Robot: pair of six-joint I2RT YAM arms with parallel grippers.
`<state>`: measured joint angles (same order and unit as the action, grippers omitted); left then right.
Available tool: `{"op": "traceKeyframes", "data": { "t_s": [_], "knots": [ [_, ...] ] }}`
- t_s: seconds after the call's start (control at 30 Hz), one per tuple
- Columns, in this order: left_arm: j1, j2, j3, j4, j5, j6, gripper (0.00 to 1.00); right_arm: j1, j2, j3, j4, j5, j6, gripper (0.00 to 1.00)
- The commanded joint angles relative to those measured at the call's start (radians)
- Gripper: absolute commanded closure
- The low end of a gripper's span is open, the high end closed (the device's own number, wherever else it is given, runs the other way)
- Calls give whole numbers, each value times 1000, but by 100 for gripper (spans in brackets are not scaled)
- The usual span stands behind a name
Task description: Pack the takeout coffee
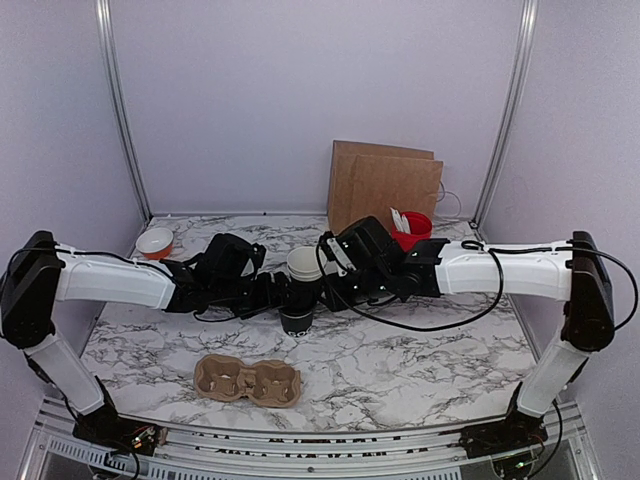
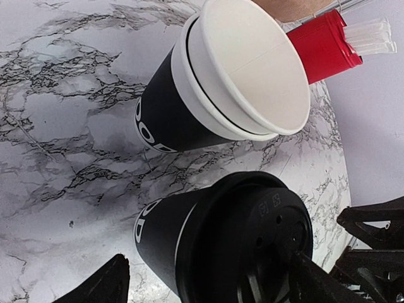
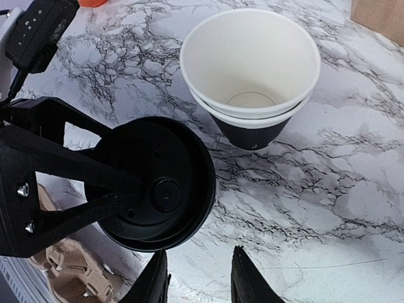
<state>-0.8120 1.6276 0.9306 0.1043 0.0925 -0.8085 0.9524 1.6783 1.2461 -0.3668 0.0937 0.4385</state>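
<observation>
- Lidded black cup (image 2: 189,252): upright on the marble table (image 2: 57,126), black lid seated, contents hidden.
- Cup stack (image 3: 249,63): cream cup nested in a second black cup, just beside the lidded black cup. The cream cup's bare bottom shows.
- Red cup (image 2: 322,47): holds white utensils, behind the cup stack.
- Cardboard carrier (image 1: 248,380): near table edge, well apart from the cups.
- Left gripper (image 2: 208,281): jaws wide, straddling the lidded black cup. One finger is clear of the wall; contact on the other side cannot be told.
- Right gripper (image 3: 199,278): narrow gap, nothing between the fingers, above and just beside the lidded black cup.

Marble table (image 1: 420,350) inside pale lilac walls (image 1: 300,100).
</observation>
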Motion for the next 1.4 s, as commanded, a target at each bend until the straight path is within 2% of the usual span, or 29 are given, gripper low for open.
{"op": "traceKeyframes", "data": {
  "t_s": [0.0,0.9,1.37],
  "knots": [
    [-7,33,4,-18,-2,0,13,-5,23,-2,72,-43,19,66],
    [-15,42,-41,-1,-14,-30,13,-23,51,-136,226,-67,116,67],
    [-15,37,-56,2,-21,-40,13,-17,11,-138,274,-69,107,68]
  ]
}}
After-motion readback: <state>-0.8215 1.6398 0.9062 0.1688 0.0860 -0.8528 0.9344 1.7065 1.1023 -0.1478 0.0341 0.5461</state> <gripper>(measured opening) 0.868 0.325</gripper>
